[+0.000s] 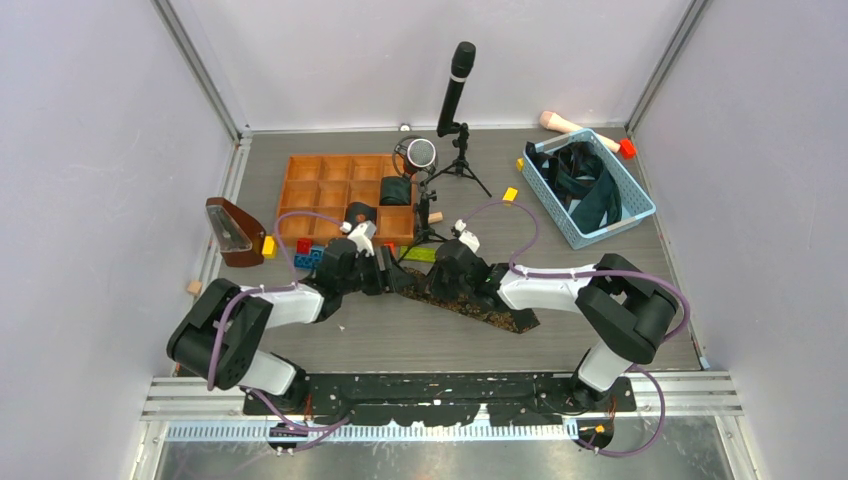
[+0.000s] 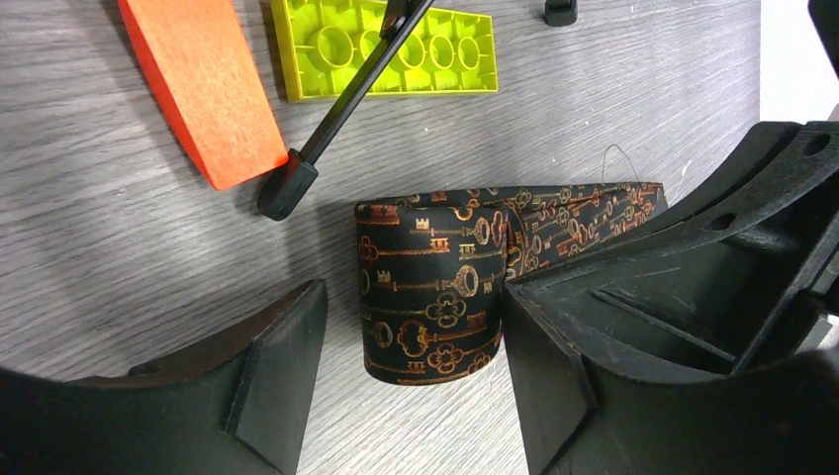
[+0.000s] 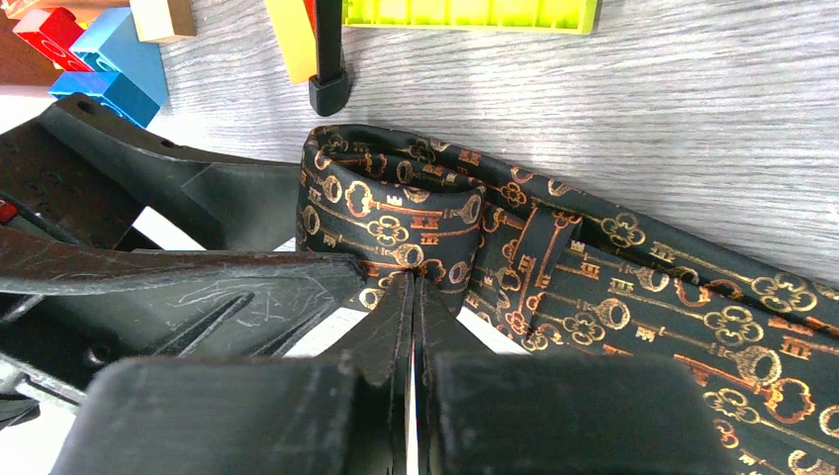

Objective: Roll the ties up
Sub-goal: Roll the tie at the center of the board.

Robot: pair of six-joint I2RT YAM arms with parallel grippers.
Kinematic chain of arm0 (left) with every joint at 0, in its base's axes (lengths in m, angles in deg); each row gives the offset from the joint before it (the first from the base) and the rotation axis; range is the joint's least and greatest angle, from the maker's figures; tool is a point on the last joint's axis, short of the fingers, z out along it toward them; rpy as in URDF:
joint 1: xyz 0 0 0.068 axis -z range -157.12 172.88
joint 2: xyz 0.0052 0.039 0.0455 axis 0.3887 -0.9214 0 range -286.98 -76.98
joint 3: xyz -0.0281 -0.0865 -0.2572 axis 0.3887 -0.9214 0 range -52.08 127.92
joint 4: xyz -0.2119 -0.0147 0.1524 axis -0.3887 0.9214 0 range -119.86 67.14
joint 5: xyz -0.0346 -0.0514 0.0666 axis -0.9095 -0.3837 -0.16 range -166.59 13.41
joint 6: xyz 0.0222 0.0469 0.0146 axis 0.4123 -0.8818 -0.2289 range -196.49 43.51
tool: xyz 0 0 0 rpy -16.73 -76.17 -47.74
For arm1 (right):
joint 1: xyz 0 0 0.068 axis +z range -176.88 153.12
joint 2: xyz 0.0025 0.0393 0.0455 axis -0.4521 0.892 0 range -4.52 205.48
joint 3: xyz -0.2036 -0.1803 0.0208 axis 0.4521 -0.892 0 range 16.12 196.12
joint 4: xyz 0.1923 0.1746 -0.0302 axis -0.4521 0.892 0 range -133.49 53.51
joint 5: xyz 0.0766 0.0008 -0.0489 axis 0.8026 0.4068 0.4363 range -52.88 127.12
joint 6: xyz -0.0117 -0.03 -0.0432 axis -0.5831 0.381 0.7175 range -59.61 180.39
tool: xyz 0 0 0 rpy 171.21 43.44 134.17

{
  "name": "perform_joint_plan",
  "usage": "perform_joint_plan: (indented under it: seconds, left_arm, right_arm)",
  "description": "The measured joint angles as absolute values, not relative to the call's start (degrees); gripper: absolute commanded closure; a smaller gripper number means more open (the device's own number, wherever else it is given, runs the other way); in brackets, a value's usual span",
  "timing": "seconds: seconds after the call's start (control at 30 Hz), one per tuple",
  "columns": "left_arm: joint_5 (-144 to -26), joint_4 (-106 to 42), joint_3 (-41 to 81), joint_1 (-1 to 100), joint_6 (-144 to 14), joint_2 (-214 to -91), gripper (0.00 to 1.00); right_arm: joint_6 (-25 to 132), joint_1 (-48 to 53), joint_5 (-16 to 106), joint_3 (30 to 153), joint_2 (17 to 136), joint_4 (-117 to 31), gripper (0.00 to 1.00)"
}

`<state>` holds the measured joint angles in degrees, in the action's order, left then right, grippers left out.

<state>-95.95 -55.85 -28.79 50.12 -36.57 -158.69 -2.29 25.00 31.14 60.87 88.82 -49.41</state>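
**A:** Starting at the left, what do we have?

**B:** We see a wooden tray (image 1: pixel 310 185) at the back. It has a dark roll (image 1: pixel 397 190) in a right-hand compartment and a second roll (image 1: pixel 360 213) in the near row.

**A:** And the left gripper (image 2: pixel 411 307)?

**B:** Its jaws stand wide, straddling the coiled end of the key-patterned tie (image 3: pixel 613 297). In its wrist view, the finger on the right touches the coil and the other stands apart. Just beyond the coil we find a black tripod foot (image 2: pixel 287 188), an orange block (image 2: pixel 208 89) and a lime studded plate (image 2: pixel 445 59).

**A:** Where does the tie run?

**B:** From the coil between the two grippers, it lies flat on the table, slanting toward the right arm.

**A:** The right gripper (image 3: pixel 411 287)?

**B:** It is narrowed to a slit, with its tips against a fold beside the coil. We cannot tell whether cloth is caught.

**A:** Farther right?

**B:** We see a blue basket (image 1: pixel 640 205) holding loose dark ties (image 1: pixel 590 190).
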Motion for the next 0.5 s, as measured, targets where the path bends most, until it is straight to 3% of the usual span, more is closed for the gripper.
perform_joint_plan:
  seconds: [0.17, 0.5]
  left_arm:
    - [-97.87, -57.67, -28.79, 50.12, -36.00, -160.55, 0.39]
    - [-101.54, -62.67, -28.79, 50.05, -34.03, -164.53, 0.59]
  right_arm:
    - [-2.29, 25.00, 31.10, 60.87, 88.82, -49.41, 1.00]
    - [-2.29, 24.98, 30.68, 60.87, 88.80, -48.99, 1.00]
